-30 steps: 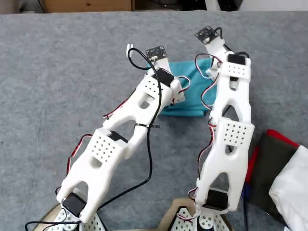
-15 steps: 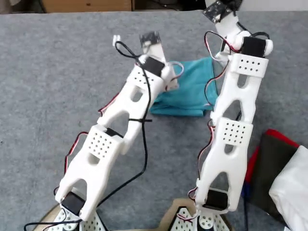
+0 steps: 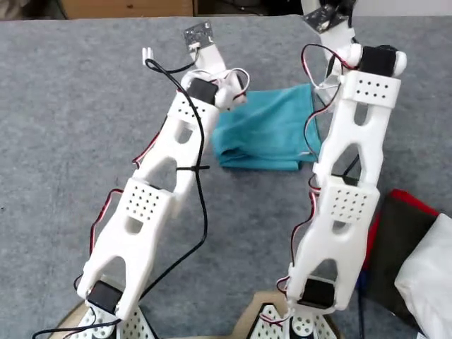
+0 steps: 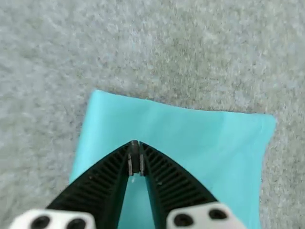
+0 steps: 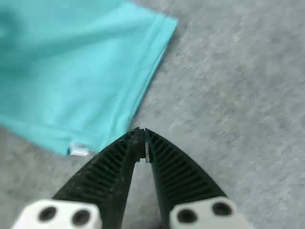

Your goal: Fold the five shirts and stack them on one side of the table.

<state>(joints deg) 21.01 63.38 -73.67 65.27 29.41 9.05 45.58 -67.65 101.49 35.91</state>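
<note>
Left gripper [image 4: 135,161] hung above the teal shirt [image 3: 265,134], jaws pressed together on nothing, so the cloth was probably let go on purpose. That shirt lay folded into a neat block on the grey table [image 3: 70,106], between the two arms, seemingly ready to go to a stack. Right gripper [image 5: 141,142], likewise closed tight and empty, hovered over bare table just beside the shirt's hemmed edge. Farther right, a dark shirt [image 3: 399,233] and a white cloth [image 3: 427,275] lay heaped, perhaps awaiting their turn.
</note>
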